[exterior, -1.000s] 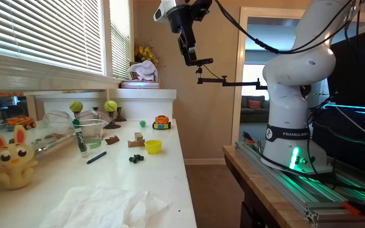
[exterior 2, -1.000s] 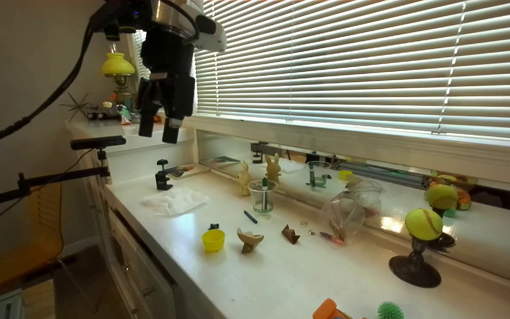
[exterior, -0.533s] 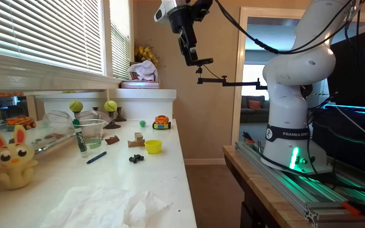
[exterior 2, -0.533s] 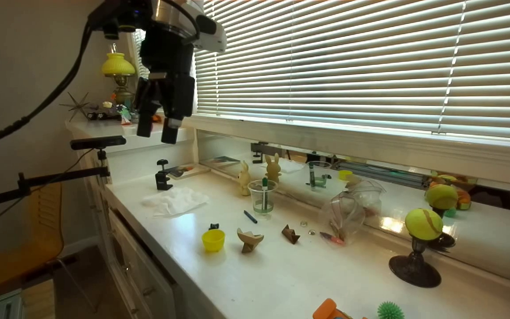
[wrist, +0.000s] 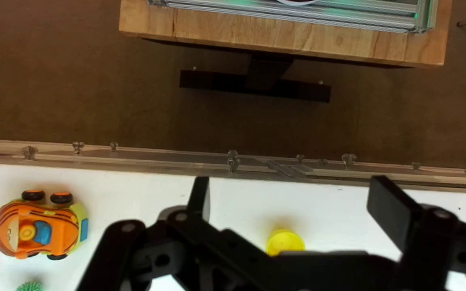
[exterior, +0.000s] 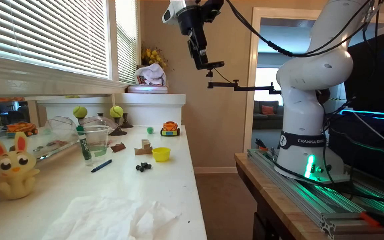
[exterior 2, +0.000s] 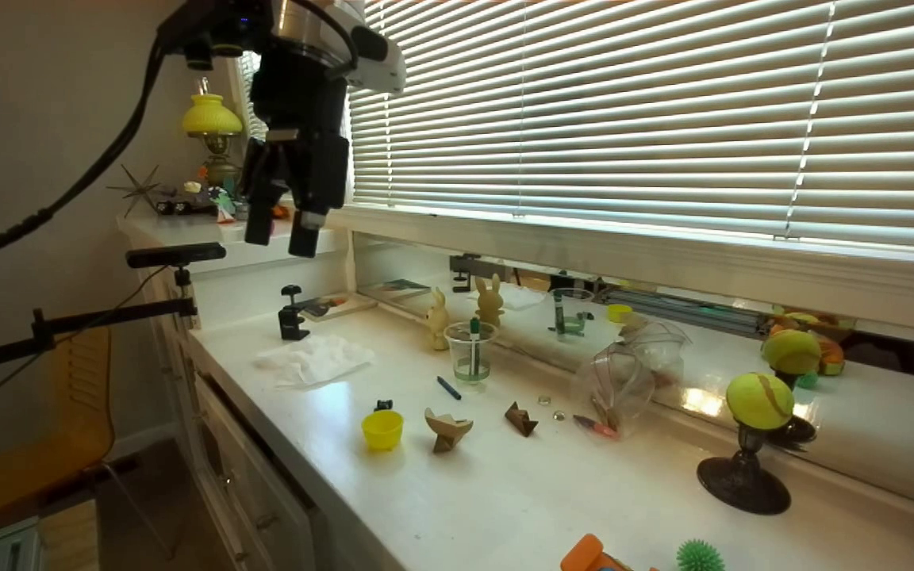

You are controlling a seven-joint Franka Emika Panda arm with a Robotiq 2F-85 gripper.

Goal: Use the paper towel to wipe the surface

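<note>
Paper towel (exterior 2: 316, 361) lies crumpled on worktop (exterior 2: 536, 492), well below and aside of tool (wrist: 287, 198). Tool's spread wide, holding nothing. Towel's likely light, limp, easily torn; pinch a raised fold (exterior: 155, 213).

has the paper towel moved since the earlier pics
No. In an exterior view, the paper towel lies in the same place on the white countertop, judged against the black clamp near it.

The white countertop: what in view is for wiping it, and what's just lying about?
For the job:
paper towel
white countertop
tool (open)

Just lying about:
rabbit toy
clear cup
green marker
blue pen
yellow cup
orange toy car
green ball
</note>
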